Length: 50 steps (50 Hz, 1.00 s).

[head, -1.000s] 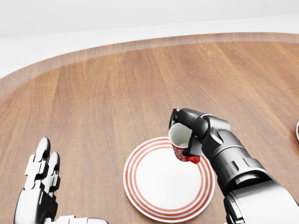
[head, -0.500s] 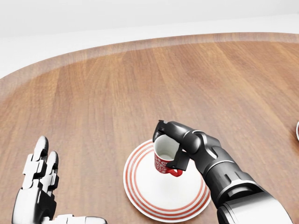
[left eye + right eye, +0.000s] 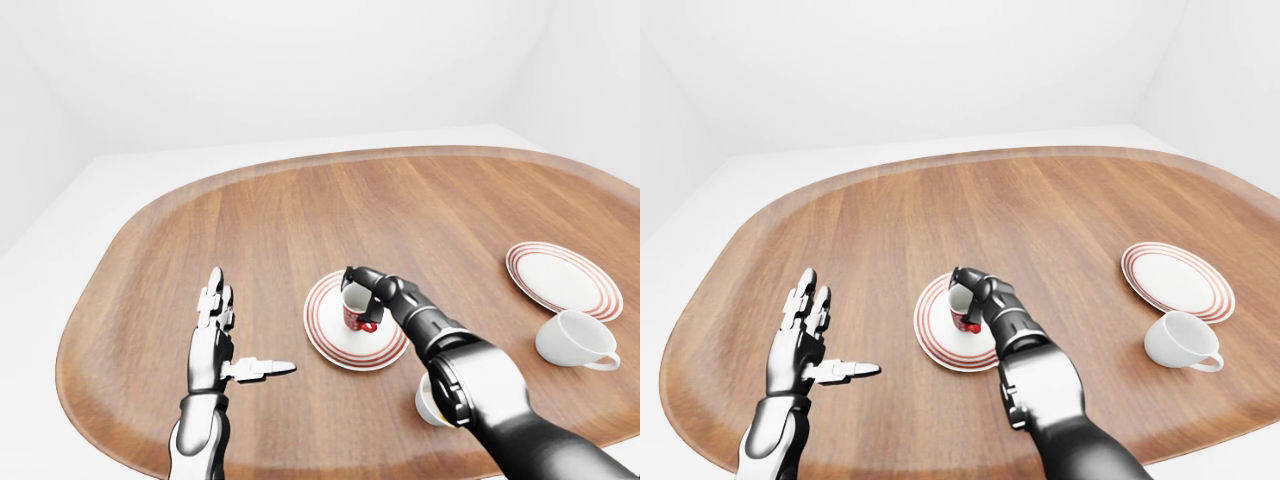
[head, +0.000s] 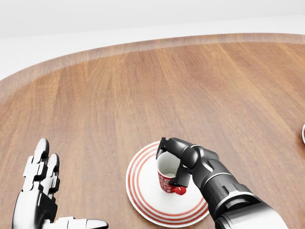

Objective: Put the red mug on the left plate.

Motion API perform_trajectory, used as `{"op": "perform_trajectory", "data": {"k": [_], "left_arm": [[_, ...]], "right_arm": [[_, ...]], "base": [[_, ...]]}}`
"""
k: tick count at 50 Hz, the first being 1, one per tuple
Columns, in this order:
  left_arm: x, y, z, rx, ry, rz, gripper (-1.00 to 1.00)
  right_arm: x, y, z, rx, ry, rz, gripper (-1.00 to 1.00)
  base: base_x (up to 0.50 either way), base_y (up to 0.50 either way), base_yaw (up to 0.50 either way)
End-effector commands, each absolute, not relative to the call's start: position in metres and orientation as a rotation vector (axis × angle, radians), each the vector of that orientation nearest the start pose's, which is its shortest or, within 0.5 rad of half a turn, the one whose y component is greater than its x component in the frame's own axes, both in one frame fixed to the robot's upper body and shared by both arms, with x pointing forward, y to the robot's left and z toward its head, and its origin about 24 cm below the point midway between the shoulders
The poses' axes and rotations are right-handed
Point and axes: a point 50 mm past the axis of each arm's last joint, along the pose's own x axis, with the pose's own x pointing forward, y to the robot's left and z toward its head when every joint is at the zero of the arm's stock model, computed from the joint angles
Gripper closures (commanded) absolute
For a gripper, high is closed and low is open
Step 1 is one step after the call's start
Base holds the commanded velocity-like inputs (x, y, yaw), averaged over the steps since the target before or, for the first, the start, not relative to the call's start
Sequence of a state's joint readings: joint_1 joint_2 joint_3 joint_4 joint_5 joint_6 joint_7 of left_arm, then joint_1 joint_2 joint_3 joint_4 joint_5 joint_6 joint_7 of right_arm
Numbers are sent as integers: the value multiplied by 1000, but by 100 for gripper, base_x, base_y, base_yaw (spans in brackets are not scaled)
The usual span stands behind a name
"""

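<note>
The red mug (image 4: 167, 179) with its white inside stands upright over the middle of the left plate (image 4: 140, 191), a white plate with red rings. My right hand (image 4: 172, 162) is shut on the mug, dark fingers wrapped over its rim and side. Whether the mug rests on the plate or hovers just above it I cannot tell. My left hand (image 4: 43, 191) is at the bottom left of the head view, fingers spread open and holding nothing, well apart from the plate.
A second red-ringed plate (image 3: 562, 276) lies at the right of the wooden table (image 3: 260, 220). A white mug (image 3: 575, 339) stands below that plate. A pale cup (image 3: 424, 398) shows partly behind my right forearm.
My right hand has carried the red mug leftwards and down, from the plate's upper right rim to its middle. The left hand has barely moved.
</note>
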<state>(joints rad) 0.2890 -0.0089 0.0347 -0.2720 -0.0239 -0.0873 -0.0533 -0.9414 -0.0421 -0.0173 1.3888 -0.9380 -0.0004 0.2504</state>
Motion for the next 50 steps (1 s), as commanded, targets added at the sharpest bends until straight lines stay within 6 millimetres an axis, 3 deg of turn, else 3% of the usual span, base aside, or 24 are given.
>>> {"op": "perform_trajectory", "data": {"k": [1, 16, 34, 50], "left_arm": [[197, 171, 51, -7, -82, 63, -100], [197, 172, 52, -10, -85, 63, -100], [199, 173, 52, -13, -87, 64, -100], [199, 173, 52, -13, -86, 63, -100]], "right_arm": [[362, -104, 9, -1051, 537, 531, 100], [358, -103, 4, -1001, 517, 536, 100], [365, -109, 12, -1026, 458, 439, 100], [359, -110, 3, -1036, 494, 449, 100]], "base": [[0, 0, 0], [0, 0, 0], [0, 0, 0], [0, 0, 0]]}}
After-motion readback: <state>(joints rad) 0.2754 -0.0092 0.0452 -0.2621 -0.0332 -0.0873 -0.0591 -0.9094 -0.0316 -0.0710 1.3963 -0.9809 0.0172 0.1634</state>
